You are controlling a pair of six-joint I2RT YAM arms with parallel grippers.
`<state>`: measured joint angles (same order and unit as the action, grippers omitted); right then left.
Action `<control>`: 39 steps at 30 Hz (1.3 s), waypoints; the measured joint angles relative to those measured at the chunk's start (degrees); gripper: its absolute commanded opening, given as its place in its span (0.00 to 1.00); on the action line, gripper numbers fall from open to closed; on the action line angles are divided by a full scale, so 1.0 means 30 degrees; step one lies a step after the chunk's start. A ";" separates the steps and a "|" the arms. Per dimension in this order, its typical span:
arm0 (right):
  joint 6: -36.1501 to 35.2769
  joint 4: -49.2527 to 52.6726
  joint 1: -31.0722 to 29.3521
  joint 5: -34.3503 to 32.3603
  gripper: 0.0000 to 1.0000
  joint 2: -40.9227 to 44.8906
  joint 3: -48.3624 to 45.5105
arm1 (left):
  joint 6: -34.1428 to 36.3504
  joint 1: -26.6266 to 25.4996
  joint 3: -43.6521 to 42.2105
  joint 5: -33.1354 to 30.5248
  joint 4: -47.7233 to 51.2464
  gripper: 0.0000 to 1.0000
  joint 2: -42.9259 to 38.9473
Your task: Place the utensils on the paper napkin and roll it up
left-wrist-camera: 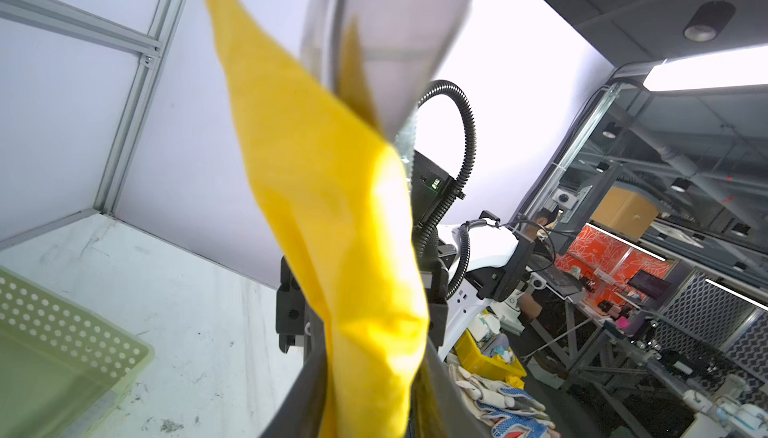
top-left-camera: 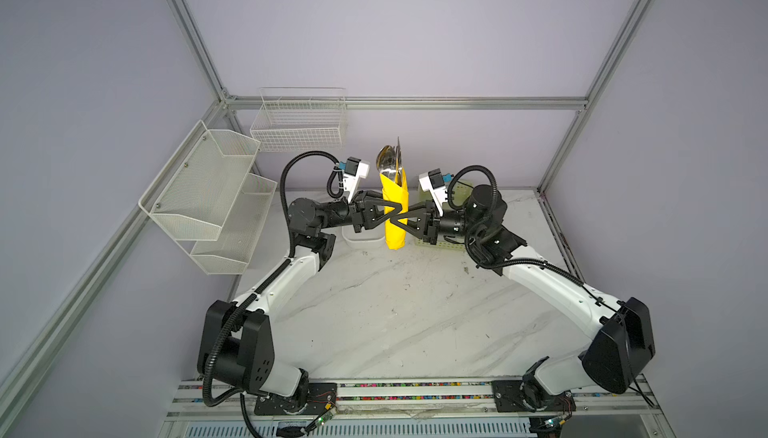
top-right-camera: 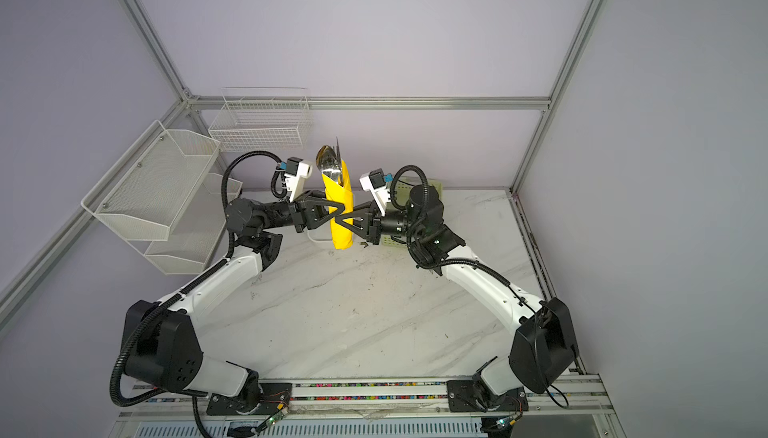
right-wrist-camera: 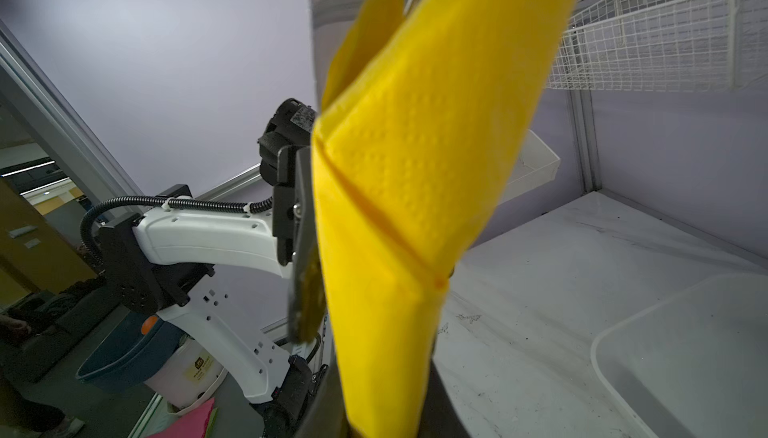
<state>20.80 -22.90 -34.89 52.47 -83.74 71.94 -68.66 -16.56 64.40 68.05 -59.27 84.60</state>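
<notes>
The paper napkin (top-left-camera: pixel 394 195) (top-right-camera: pixel 338 197) is a yellow roll held upright in the air above the back of the marble table. Silver utensils (top-left-camera: pixel 388 161) (top-right-camera: pixel 328 162) stick out of its top; their handles are hidden inside. My left gripper (top-left-camera: pixel 395 211) (top-right-camera: pixel 341 209) comes from the left and is shut on the roll's middle. My right gripper (top-left-camera: pixel 401 221) (top-right-camera: pixel 345 220) comes from the right and is shut on it just below. In the left wrist view the napkin (left-wrist-camera: pixel 332 207) fills the space between the fingers (left-wrist-camera: pixel 299 394). In the right wrist view the napkin (right-wrist-camera: pixel 415 166) is squeezed the same way.
A pale green perforated basket (left-wrist-camera: pixel 62 332) (top-left-camera: pixel 451 245) sits behind the right arm. A white tray (top-left-camera: pixel 361 241) (right-wrist-camera: pixel 685 353) lies under the left gripper. A wire basket (top-left-camera: pixel 299 124) and a white mesh shelf (top-left-camera: pixel 203 191) hang on the back and left walls.
</notes>
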 measured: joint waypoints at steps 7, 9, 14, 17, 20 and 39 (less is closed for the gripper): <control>-0.0189 0.0240 -0.0007 0.0299 0.00 0.0182 0.0036 | -0.0750 -0.0007 0.0000 0.0109 -0.0896 0.14 0.0153; -0.0415 0.0831 0.0007 0.0321 0.00 0.0182 0.0240 | -0.0721 0.0000 0.0000 0.0197 -0.1086 0.10 0.0262; -0.0947 0.1887 0.0051 0.0131 0.13 0.0211 0.0488 | -0.0102 0.0000 0.0000 0.0168 -0.0554 0.00 0.0299; -0.1151 0.2433 0.0102 -0.0211 0.31 0.0240 0.0488 | 0.1443 -0.0007 0.0000 -0.0044 0.1137 0.00 0.0109; -0.1443 0.3104 0.0211 -0.0882 0.40 0.0437 0.0474 | 0.3395 0.0007 0.0000 -0.0510 0.4109 0.00 -0.0568; -0.0619 0.6564 -0.2200 -0.9355 0.52 0.2091 0.0801 | 0.9770 0.0036 0.0007 -0.3665 1.2378 0.00 -0.2514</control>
<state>18.94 -3.20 -41.50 24.40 -77.47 74.35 -39.35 -16.45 64.42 57.06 -22.13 77.06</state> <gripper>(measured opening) 0.519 0.126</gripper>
